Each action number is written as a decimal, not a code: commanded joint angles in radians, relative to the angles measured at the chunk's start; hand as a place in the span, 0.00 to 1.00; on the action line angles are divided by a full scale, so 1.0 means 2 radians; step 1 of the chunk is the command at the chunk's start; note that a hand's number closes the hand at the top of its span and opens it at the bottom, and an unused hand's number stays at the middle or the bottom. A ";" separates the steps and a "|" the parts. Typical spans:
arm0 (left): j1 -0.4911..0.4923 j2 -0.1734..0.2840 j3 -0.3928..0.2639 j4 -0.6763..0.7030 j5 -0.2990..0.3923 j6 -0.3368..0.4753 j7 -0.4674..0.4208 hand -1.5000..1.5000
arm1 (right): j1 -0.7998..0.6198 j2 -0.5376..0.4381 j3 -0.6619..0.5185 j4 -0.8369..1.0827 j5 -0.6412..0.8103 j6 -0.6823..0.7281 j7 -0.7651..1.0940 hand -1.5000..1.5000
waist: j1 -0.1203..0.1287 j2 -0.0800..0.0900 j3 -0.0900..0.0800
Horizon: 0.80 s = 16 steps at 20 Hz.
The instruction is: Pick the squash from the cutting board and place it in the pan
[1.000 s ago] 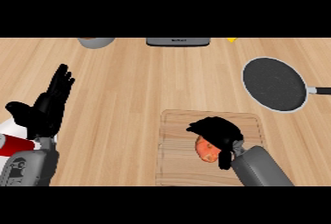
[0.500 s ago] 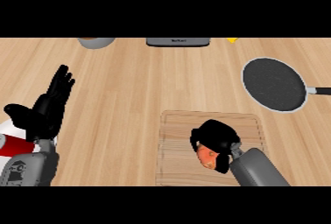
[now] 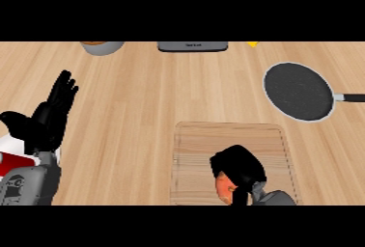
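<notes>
An orange squash lies on the wooden cutting board near the view's lower edge, mostly hidden. My right hand covers it from above with fingers curled round it. The dark round pan with a black handle sits on the counter at the upper right, well away from the board. My left hand rests open at the left edge, fingers pointing up.
A grey pot stands at the back left, a dark flat device at the back middle, and a small yellow item beside it. A red and white object lies under my left forearm.
My right hand has drawn back toward the view's lower edge with its fingers curling tighter on the squash. The left hand has not moved.
</notes>
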 commanded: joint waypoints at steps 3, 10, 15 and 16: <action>0.018 -0.008 -0.007 0.000 -0.009 0.005 -0.015 0.50 | 0.029 0.028 -0.012 -0.132 0.020 -0.086 0.068 1.00 | -0.004 -0.002 0.000; -0.006 -0.012 -0.012 -0.006 -0.016 0.016 0.011 0.50 | 0.068 0.022 -0.040 -0.277 -0.013 -0.111 0.072 1.00 | 0.001 0.001 0.000; 0.001 0.004 0.006 0.010 -0.001 -0.006 -0.009 0.50 | 0.017 0.026 -0.124 -0.271 -0.067 -0.127 0.073 1.00 | 0.007 0.004 0.000; -0.026 -0.015 -0.001 0.035 -0.002 0.005 -0.016 0.50 | -0.036 0.029 -0.141 -0.231 -0.088 -0.127 0.103 1.00 | 0.008 0.005 0.000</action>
